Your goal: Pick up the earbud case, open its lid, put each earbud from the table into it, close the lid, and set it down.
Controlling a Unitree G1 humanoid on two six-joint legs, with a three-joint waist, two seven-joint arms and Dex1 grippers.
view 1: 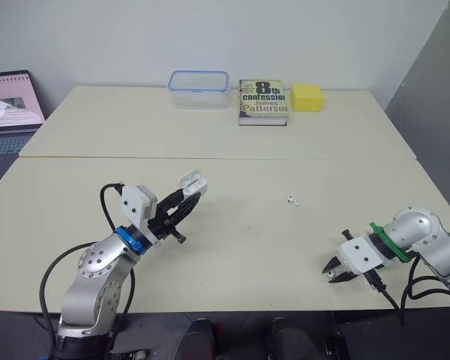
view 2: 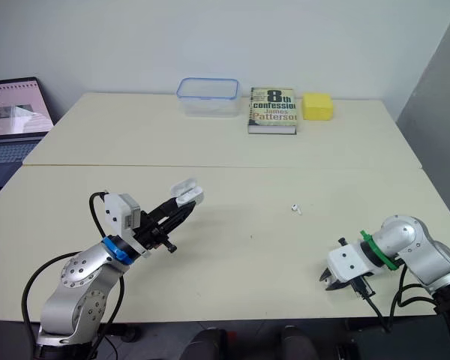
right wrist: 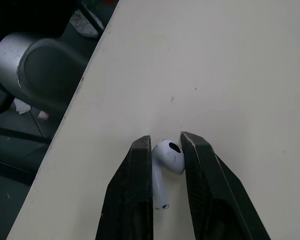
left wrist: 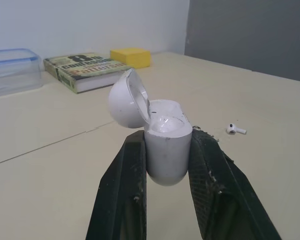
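On the near table's left side, the left gripper (view 1: 188, 200) holds the case (view 1: 192, 182) up off the surface, its two fingers clamped on the case's lower body. From the head views the case is a small white shape at the fingertips. The left wrist view gives the detail: the case (left wrist: 165, 147) stands upright between the black fingers (left wrist: 122, 190), and its lid (left wrist: 126, 100) is swung open to one side, still hinged to the rim. I cannot tell whether anything sits in the case's sockets.

Over at the right, close to the table's (view 1: 232, 247) front edge, the right gripper (view 1: 333, 269) sits low above the tabletop. The head views do not make out what is between its fingers. The right wrist view does: an earbud (right wrist: 168, 156) is pinched there, bulb toward the fingertips and stem running back between them. Whether it rests on the table or is just clear of it I cannot tell.

The other earbud (view 1: 292, 199) lies loose on the table between the two arms, nearer the middle and well apart from both; the left wrist view catches it (left wrist: 236, 129) beyond the case.

Along the far table stand a clear container (view 1: 199, 88), a book (view 1: 262, 101) and a yellow block (view 1: 306, 97), with a laptop (view 1: 11, 112) at the far left.
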